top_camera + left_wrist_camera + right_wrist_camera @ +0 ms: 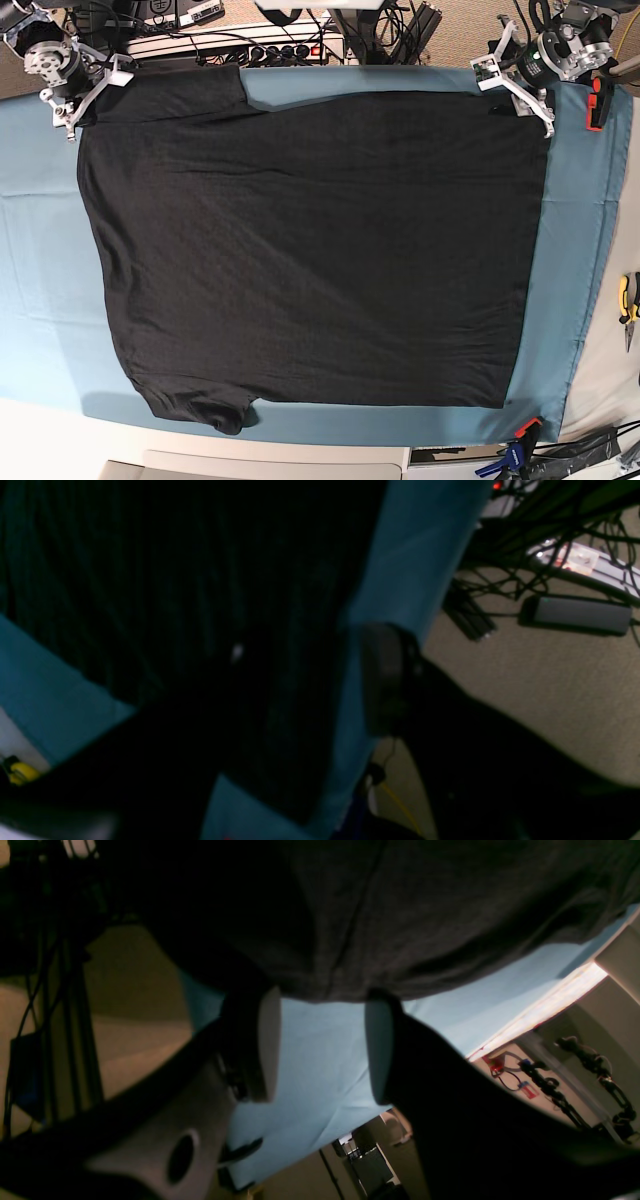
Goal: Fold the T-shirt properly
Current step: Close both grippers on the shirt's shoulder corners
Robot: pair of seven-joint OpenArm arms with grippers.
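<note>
Two tools: my right tool [320, 1045] spread at the T-shirt [310, 250] edge; left tool [300, 680] probably spread too; either may snag the tablecloth [590, 250].

Base cam: mounted overhead, faces straight down, far enough to take in the whole T-shirt [310, 250] w/ teal table cloth [40, 220] around it, plus both arms at the top corners.

Left wrist cam: rides the arm at base view's right; very close, dark, blurred. Looks past one finger [382, 677] along the shirt edge [175, 595], cloth [415, 555] and floor beyond.

Right wrist cam: rides the arm at base view's left; close, looks between two fingers [262, 1045] at shirt hem [400, 915] over cloth [320, 1060].

Shared: all three see shirt fabric + teal cloth.
</note>
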